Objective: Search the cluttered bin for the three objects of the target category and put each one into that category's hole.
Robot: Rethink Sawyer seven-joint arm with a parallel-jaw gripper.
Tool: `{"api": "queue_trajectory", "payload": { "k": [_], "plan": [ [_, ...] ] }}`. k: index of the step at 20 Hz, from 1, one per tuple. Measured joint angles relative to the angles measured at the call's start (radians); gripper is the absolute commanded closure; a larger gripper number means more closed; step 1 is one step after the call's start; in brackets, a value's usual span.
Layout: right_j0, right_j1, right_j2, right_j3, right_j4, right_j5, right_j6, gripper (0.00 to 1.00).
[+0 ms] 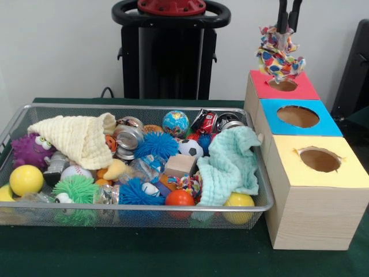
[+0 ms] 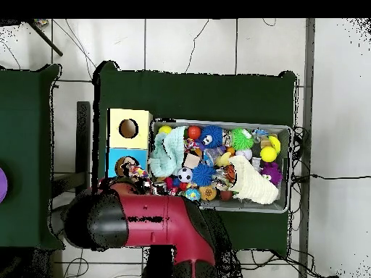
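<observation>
My gripper (image 1: pixel 288 23) hangs at the top right, shut on a multicoloured patterned cloth (image 1: pixel 279 56). The cloth dangles above the edge of the round hole of the blue-topped box (image 1: pixel 300 86), its lower edge close to the opening. In the wire bin (image 1: pixel 144 107) lie a cream cloth (image 1: pixel 78 138), a mint-green cloth (image 1: pixel 230 164) and a small patterned scrap (image 1: pixel 187 183) near the front. In the overhead view the red arm (image 2: pixel 145 217) covers the red box, and the patterned cloth (image 2: pixel 130 168) shows over the blue box (image 2: pixel 116 154). The gripper itself is hidden there.
Blue-topped (image 1: pixel 297 116) and yellow-topped (image 1: pixel 320 160) boxes with holes stand in a row beside the bin. The bin (image 2: pixel 290 166) is crowded with balls, spiky toys, cans, a wooden block (image 1: pixel 180 164) and a toy car (image 1: pixel 204 121).
</observation>
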Motion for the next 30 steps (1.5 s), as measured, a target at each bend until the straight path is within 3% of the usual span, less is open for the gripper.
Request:
{"api": "queue_trajectory", "payload": {
  "k": [30],
  "plan": [
    [0.077,0.124,-0.054,-0.017,0.082,-0.025,0.01,1.0]
  ]
}}
